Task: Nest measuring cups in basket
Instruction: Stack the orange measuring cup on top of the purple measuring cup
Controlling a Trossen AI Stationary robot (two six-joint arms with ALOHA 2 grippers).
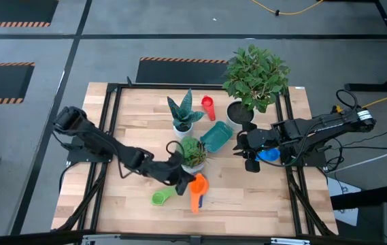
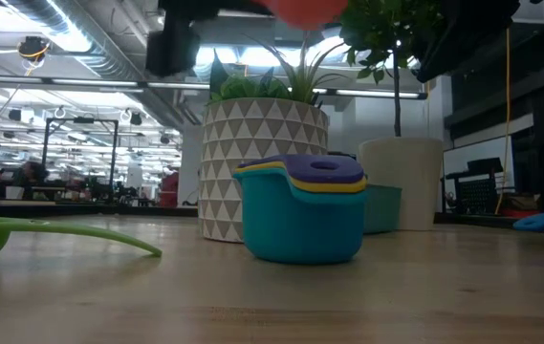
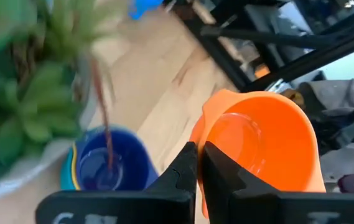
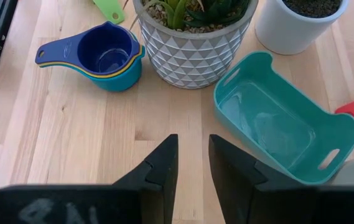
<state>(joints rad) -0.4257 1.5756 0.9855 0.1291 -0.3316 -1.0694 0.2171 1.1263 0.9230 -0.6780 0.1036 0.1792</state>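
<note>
My left gripper (image 1: 185, 180) is shut on the orange measuring cup (image 1: 198, 185), near the succulent pot. Below it, a nested stack with the dark blue cup on top (image 4: 102, 53) stands on the table; it also shows as the stack (image 2: 300, 210) in the low view. The green cup (image 1: 160, 197) lies near the table's near edge. The red cup (image 1: 208, 105) lies on the far side. The light blue cup (image 1: 269, 155) lies beside my right arm. The teal basket (image 4: 282, 124) stands open side up. My right gripper (image 4: 192, 162) is open, short of the basket. My left gripper pinches the orange cup's wall at its rim (image 3: 206, 134), one finger (image 3: 223, 180) inside the bowl and one outside. The cup is lifted clear of the table, above the dark blue stack (image 3: 105, 165), with its handle (image 1: 195, 203) pointing toward the near edge.
A triangle-patterned pot with a succulent (image 4: 192, 37) stands between the stack and the basket. A white pot with a spiky plant (image 1: 183, 117) and a tall leafy plant (image 1: 256, 78) stand on the far side. Bare wood (image 1: 247, 197) lies toward the near right corner.
</note>
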